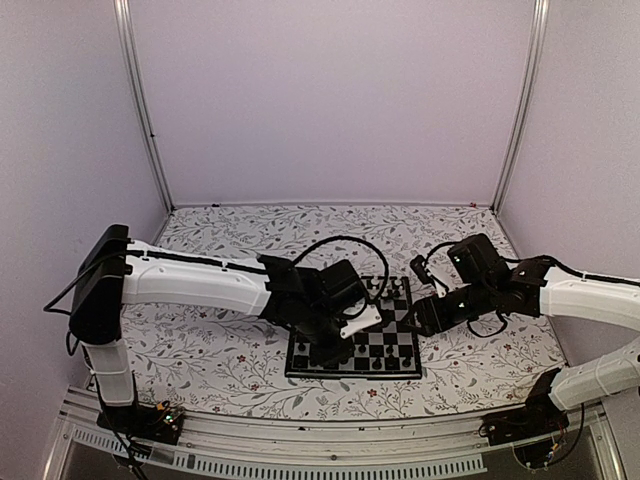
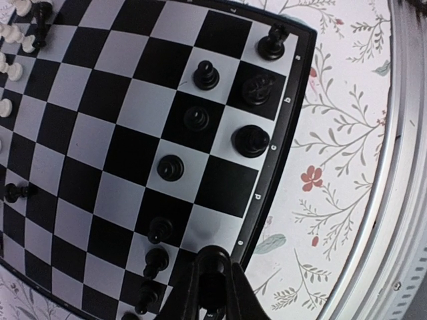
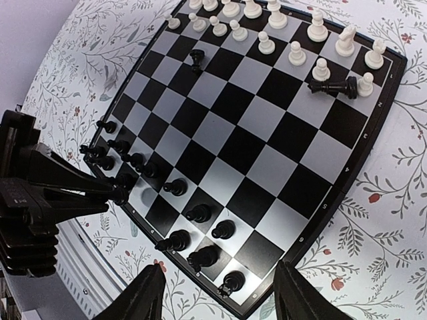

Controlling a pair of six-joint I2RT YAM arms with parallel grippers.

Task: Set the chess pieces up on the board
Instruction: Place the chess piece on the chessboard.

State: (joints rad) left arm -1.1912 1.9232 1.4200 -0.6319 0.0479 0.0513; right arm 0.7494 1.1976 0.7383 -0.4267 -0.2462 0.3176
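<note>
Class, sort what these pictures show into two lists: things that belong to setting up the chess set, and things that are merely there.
Belongs to the job: board, white pieces, black pieces.
Merely there: floral cover, cable, metal rail.

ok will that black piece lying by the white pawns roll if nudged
Probably: the fallen black piece looks round-bodied, so it likely rolls. It seems tiny and light, and could bump the white pawn beside it.

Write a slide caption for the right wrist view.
Open right gripper by the board: white pieces far, black pieces near, one toppled black piece among whites.
</note>
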